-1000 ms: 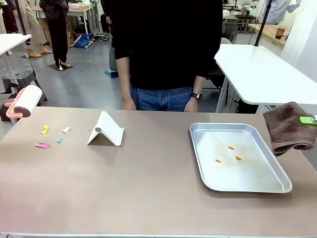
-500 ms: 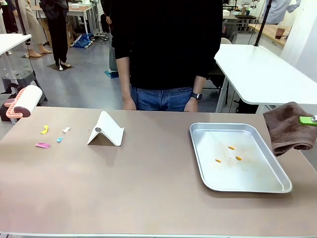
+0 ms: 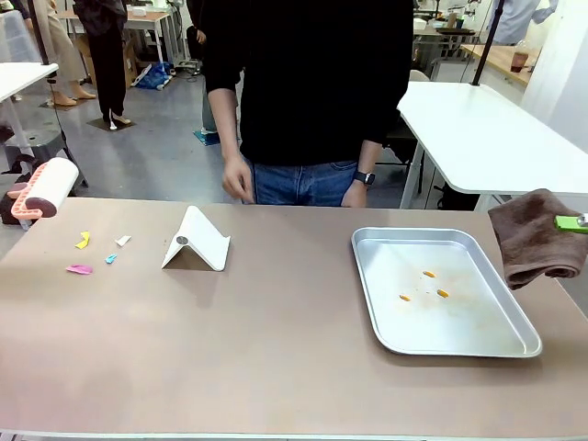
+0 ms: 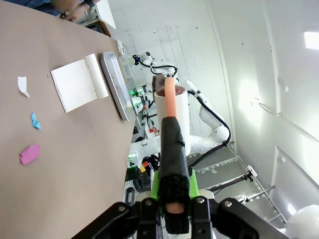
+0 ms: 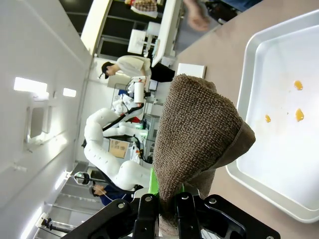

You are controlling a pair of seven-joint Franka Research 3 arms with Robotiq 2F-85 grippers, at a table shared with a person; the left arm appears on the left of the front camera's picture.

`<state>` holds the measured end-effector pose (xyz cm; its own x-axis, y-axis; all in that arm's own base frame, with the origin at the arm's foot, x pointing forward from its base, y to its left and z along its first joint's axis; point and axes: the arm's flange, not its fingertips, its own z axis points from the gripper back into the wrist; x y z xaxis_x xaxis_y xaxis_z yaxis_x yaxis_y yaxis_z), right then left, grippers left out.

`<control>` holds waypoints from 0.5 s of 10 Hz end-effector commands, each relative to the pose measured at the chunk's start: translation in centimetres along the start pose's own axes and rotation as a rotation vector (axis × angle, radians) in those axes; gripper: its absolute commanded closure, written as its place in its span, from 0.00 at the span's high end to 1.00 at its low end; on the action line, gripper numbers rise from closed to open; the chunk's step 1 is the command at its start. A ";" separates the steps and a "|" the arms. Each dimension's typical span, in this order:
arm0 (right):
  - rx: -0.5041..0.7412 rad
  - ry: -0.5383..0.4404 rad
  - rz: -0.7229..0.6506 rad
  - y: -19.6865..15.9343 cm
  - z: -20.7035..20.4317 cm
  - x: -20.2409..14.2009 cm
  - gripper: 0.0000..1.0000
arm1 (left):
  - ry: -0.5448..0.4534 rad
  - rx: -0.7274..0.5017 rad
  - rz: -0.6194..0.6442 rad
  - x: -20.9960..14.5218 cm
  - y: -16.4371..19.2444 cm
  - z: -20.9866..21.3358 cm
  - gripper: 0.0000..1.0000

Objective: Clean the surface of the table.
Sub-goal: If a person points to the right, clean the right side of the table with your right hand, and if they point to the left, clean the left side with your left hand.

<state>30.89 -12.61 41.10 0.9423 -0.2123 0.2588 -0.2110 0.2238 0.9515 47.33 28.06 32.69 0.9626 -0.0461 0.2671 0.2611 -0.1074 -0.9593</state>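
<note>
With left jaws clamped on the lint roller (image 3: 50, 188) and right jaws on the brown cloth (image 3: 537, 237), I judge cleaning not yet begun, so next I must roll up the paper scraps (image 3: 81, 269) at the left of the surface (image 3: 276, 358) spanning the lower frame.

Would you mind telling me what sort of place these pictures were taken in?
Most likely a robotics lab or open workshop: a white robot arm stands beside the table, white worktables stand on a bare grey floor, and people stand about behind.
</note>
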 end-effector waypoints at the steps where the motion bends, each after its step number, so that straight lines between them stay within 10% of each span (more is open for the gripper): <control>1: -0.003 0.002 0.004 0.2 0.1 0.0 0.00 | 0.006 0.002 -0.017 -0.3 -0.3 -0.3 0.00; 5: -0.003 0.002 0.004 0.2 0.1 0.0 0.00 | 0.006 0.002 -0.017 -0.3 -0.3 -0.3 0.00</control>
<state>30.89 -12.61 41.10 0.9423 -0.2123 0.2588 -0.2110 0.2238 0.9515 47.33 28.06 32.69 0.9626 -0.0461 0.2671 0.2611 -0.1074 -0.9593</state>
